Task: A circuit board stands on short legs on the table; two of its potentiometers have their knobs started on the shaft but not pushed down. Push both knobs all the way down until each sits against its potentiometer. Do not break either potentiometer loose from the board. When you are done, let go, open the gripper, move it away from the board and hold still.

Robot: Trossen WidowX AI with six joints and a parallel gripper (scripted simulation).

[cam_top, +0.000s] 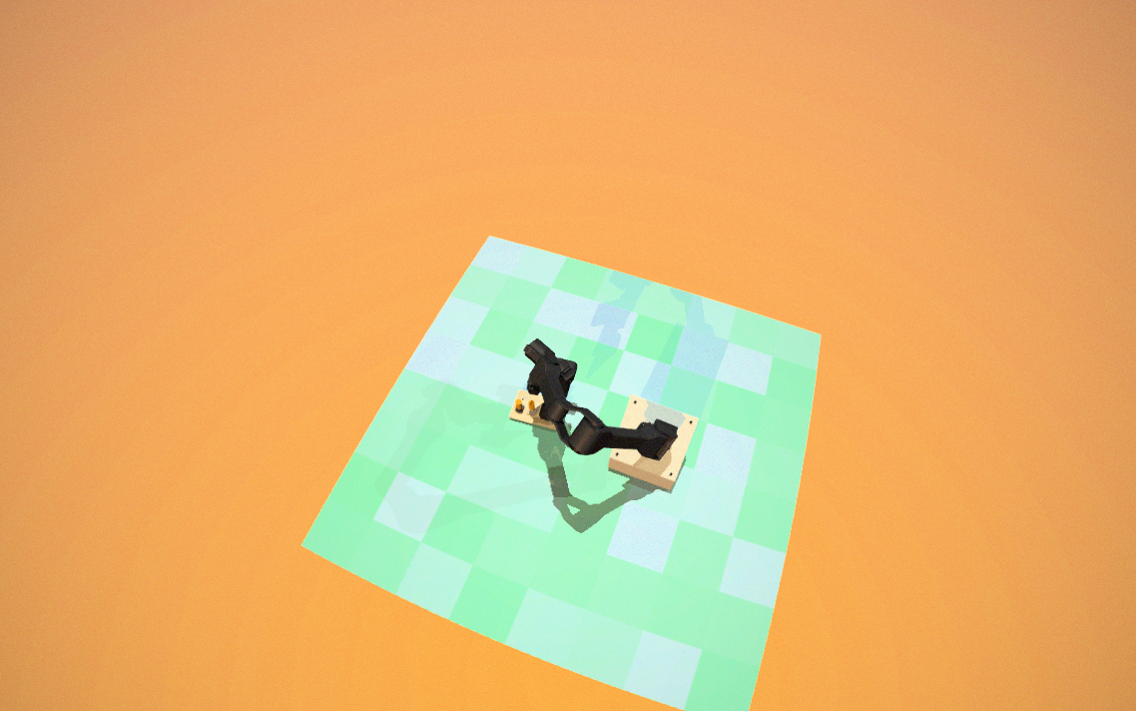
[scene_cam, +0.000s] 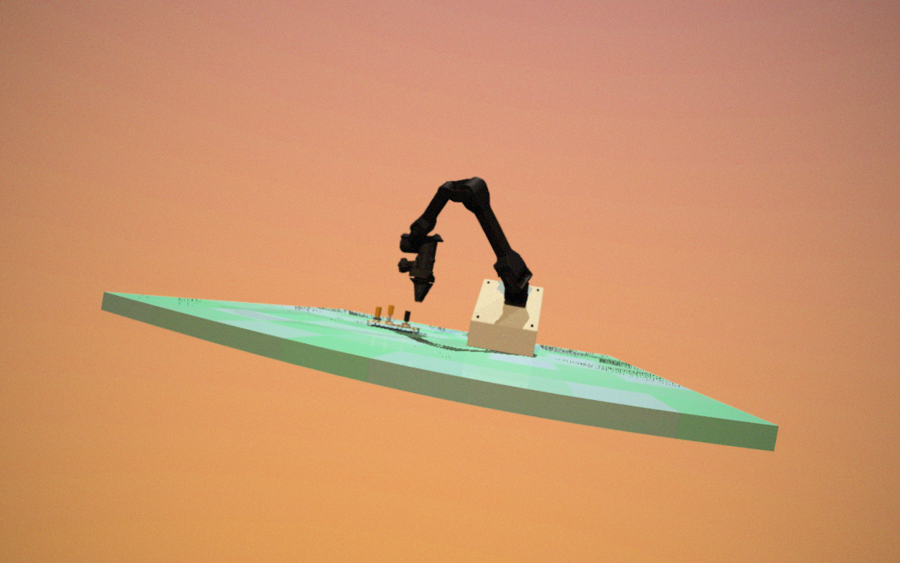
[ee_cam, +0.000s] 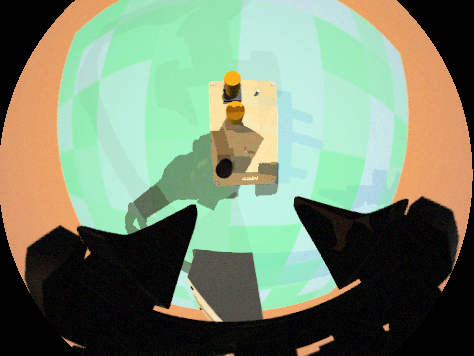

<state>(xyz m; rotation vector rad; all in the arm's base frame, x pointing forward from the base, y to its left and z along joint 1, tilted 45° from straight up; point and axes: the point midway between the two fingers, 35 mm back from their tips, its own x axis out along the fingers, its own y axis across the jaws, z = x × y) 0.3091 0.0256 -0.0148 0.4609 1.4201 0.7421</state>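
The circuit board [cam_top: 522,417] [ee_cam: 267,115] stands on the table. One orange knob [cam_top: 518,404] [scene_cam: 378,311] [ee_cam: 232,78] is upright at the board's far end from the arm base, with a dark potentiometer under it. The other orange knob [cam_top: 531,404] [scene_cam: 391,309] [ee_cam: 235,110] is upright beside it, towards the middle. Whether either knob touches its potentiometer is too small to tell. My gripper [scene_cam: 419,300] [ee_cam: 246,206] is open and empty, above and to the base side of the board, clear of the knobs. Its fingertips are hidden in the top view.
A shorter black knob-like part [scene_cam: 406,316] [ee_cam: 224,168] stands at the board's near end, closest to the gripper. The arm's pale base block [cam_top: 641,474] [scene_cam: 502,337] stands to the right of the board in the top and exterior views. The checkered table [cam_top: 494,603] [scene_cam: 318,355] surrounds them.
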